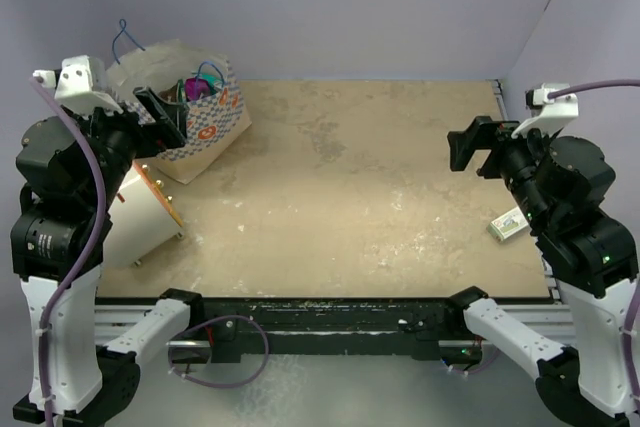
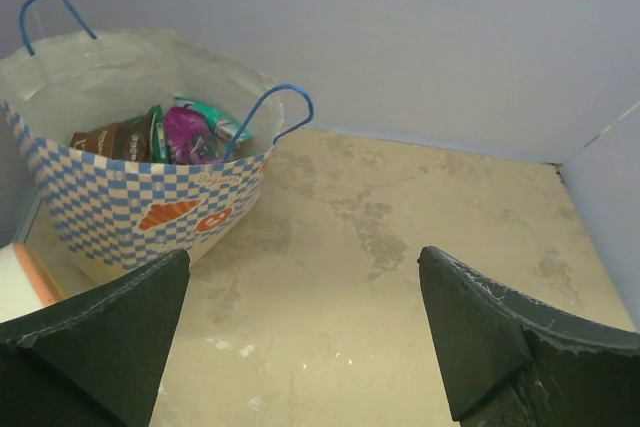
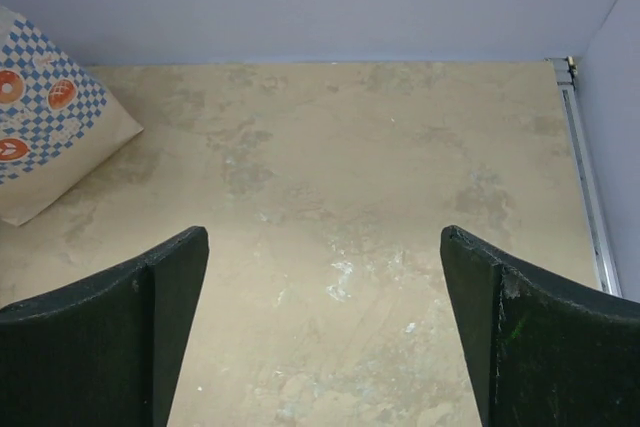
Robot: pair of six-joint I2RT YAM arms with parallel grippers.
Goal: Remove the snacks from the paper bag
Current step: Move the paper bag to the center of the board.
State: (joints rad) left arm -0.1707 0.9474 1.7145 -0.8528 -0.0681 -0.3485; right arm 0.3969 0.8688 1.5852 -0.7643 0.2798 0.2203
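The paper bag (image 1: 212, 129), white with blue checks, orange marks and blue cord handles, stands open at the far left. It also shows in the left wrist view (image 2: 120, 209) and at the left edge of the right wrist view (image 3: 45, 117). Snacks (image 1: 200, 85) lie inside it: a purple packet (image 2: 186, 133), a brown one (image 2: 115, 137) and a teal one (image 2: 218, 119). My left gripper (image 1: 165, 117) is open and empty, raised just in front of the bag (image 2: 303, 277). My right gripper (image 1: 470, 149) is open and empty above the right side of the table (image 3: 322, 247).
A white-and-tan round drum (image 1: 140, 212) lies on its side at the left, near the bag, its edge showing in the left wrist view (image 2: 20, 282). A small white-green box (image 1: 510, 224) lies near the right edge. Walls close in the back and sides.
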